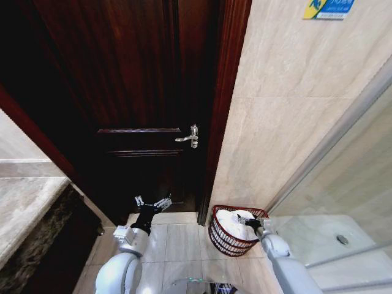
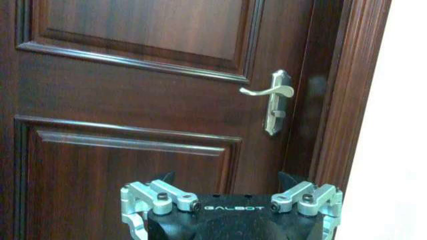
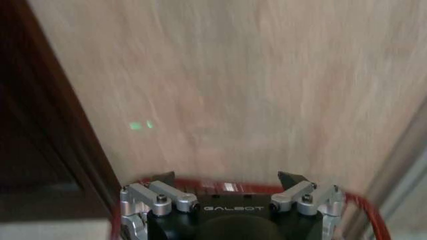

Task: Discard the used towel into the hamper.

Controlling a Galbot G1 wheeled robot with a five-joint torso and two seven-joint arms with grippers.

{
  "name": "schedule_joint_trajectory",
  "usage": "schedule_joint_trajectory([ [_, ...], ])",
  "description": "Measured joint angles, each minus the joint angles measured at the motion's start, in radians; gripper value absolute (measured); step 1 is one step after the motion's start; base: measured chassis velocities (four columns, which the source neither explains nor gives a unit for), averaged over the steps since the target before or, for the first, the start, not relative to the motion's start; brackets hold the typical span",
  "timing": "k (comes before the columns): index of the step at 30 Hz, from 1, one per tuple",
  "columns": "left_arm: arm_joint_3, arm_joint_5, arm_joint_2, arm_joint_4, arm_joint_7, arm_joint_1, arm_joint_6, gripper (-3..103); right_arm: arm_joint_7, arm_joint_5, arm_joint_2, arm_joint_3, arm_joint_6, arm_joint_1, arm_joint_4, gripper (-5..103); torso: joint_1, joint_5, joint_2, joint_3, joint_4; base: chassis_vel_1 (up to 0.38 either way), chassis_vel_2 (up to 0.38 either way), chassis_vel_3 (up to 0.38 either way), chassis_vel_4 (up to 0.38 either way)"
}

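The hamper [image 1: 223, 240], a small dark red wire basket, stands on the tiled floor against the wall beside the door frame. A white towel [image 1: 231, 222] lies crumpled inside it. My right gripper [image 1: 250, 222] hovers over the hamper's rim on the right side. In the right wrist view this gripper [image 3: 227, 177] is open with nothing between its fingers, and the red rim [image 3: 363, 205] curves beneath it. My left gripper [image 1: 153, 203] is held up in front of the door, open and empty, and appears likewise in the left wrist view [image 2: 227, 177].
A dark wooden door [image 1: 141, 92] with a silver lever handle [image 1: 188, 137] is shut straight ahead. A stone counter [image 1: 24, 202] lies at the left. A glass shower partition [image 1: 331, 153] and a floor drain [image 1: 343, 239] are at the right.
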Motion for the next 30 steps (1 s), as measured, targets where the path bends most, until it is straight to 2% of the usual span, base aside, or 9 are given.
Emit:
schedule_joint_trajectory([
  [6,0.0,0.0,0.0,0.0,0.0,0.0,0.0,100,0.034,-0.011,0.02,0.024,-0.005,-0.064,0.166,100,0.0,0.0,0.0,0.0,0.0002,0.0,0.0,0.0,0.0],
  [9,0.0,0.0,0.0,0.0,0.0,0.0,0.0,100,0.087,-0.082,0.055,0.039,0.019,-0.106,0.271,100,0.0,0.0,0.0,0.0,0.0001,0.0,0.0,0.0,0.0],
  [12,0.0,0.0,0.0,0.0,0.0,0.0,0.0,100,0.1,-0.109,0.084,0.057,0.033,-0.138,0.346,100,0.0,-0.0001,0.0,0.0,0.0001,0.0,0.0,0.0,0.0],
  [19,0.0,0.0,0.0,0.0,0.0,0.0,0.0,100,0.08,-0.195,0.146,0.11,0.093,-0.224,0.492,100,0.0,-0.0001,0.0,0.0,-0.0002,0.0,0.0,0.0,0.0],
  [30,0.0,0.0,0.0,0.0,0.0,0.0,0.0,100,0.087,-0.257,0.214,0.121,0.157,-0.304,0.622,100,0.0,0.0,0.0,0.0,-0.0001,0.0,0.0,0.0,0.0],
])
